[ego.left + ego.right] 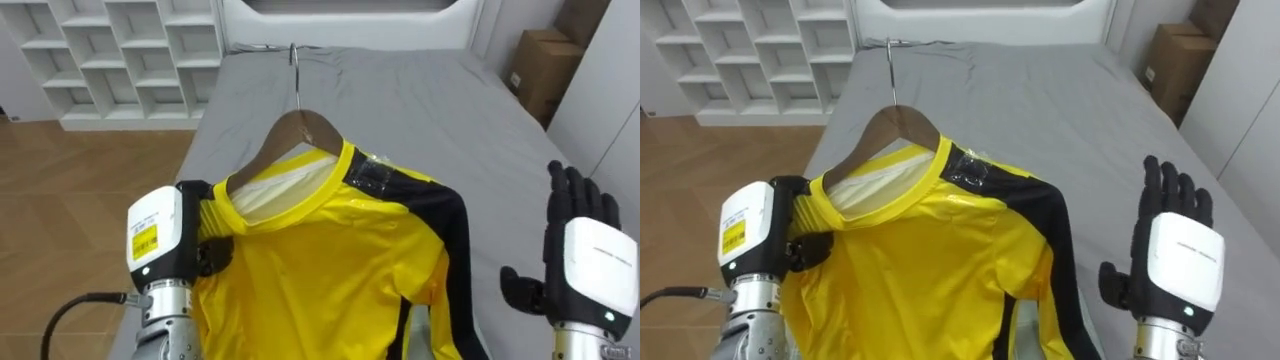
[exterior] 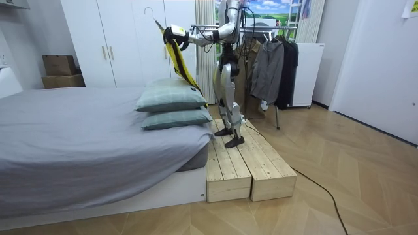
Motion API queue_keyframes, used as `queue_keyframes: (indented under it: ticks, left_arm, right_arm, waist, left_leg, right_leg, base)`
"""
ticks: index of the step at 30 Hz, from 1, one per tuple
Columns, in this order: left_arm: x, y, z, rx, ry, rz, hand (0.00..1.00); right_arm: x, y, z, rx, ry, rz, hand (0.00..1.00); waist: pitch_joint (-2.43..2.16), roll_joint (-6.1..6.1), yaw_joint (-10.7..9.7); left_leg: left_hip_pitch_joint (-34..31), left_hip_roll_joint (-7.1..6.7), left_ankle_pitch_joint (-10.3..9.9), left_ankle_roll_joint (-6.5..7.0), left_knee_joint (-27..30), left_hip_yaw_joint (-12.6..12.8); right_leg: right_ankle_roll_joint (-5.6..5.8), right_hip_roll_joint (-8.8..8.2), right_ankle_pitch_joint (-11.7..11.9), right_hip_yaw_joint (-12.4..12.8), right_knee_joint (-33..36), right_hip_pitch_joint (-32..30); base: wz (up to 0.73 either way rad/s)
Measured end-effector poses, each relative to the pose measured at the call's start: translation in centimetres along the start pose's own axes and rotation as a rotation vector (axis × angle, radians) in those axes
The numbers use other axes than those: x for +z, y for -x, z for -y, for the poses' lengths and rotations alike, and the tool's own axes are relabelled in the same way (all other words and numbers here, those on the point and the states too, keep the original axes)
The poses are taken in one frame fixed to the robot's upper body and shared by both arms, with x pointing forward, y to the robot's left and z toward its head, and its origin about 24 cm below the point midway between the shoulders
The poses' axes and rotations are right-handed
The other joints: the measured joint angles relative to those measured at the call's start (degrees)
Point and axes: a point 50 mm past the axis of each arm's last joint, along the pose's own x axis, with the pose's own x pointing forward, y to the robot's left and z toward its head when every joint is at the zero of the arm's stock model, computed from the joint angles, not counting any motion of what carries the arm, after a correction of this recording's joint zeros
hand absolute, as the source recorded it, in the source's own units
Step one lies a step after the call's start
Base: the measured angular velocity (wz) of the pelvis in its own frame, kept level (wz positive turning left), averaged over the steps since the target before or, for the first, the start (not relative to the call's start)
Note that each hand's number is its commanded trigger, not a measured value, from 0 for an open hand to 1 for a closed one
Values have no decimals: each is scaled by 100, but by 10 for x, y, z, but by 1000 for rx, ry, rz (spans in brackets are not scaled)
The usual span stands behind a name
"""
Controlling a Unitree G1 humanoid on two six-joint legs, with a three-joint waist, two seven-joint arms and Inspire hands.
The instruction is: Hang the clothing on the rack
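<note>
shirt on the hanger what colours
Yellow shirt with a black sleeve stripe, clearest in the left eye view.

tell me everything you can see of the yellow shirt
The yellow shirt is a smooth, slightly shiny jersey with a yellow collar, white inside the neck, and a black band over one shoulder and down the sleeve. It hangs on a wooden hanger with a metal hook, held up above the grey bed. The left hand is curled round its shoulder; the open right hand is apart from it.
</note>
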Motion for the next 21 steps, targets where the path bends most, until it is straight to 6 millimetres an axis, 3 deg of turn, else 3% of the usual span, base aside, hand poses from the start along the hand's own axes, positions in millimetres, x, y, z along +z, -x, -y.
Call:
queue_keyframes:
  ticks: [7,11,21]
  left_arm:
    - [5,1,0,8,-31,40,100]
    - [20,1,-3,33,-24,121,100]
    - [31,7,5,6,2,169,100]
  right_arm:
    - [10,-2,2,11,2,59,0]
    - [18,-1,2,20,-15,93,0]
    - [32,3,-5,91,-45,155,0]
  waist:
    - [-6,4,27]
    - [-10,2,57]
    - [-8,4,322]
  left_leg:
    - [-56,6,0,0,6,-16]
    - [-24,5,0,0,7,-25]
    - [54,4,0,0,9,1]
  right_leg:
    - [1,2,0,-3,71,-97]
    - [1,1,1,5,78,-73]
    - [2,11,-1,118,171,-90]
  base:
    - [-1]
    - [-3]
    - [-5]
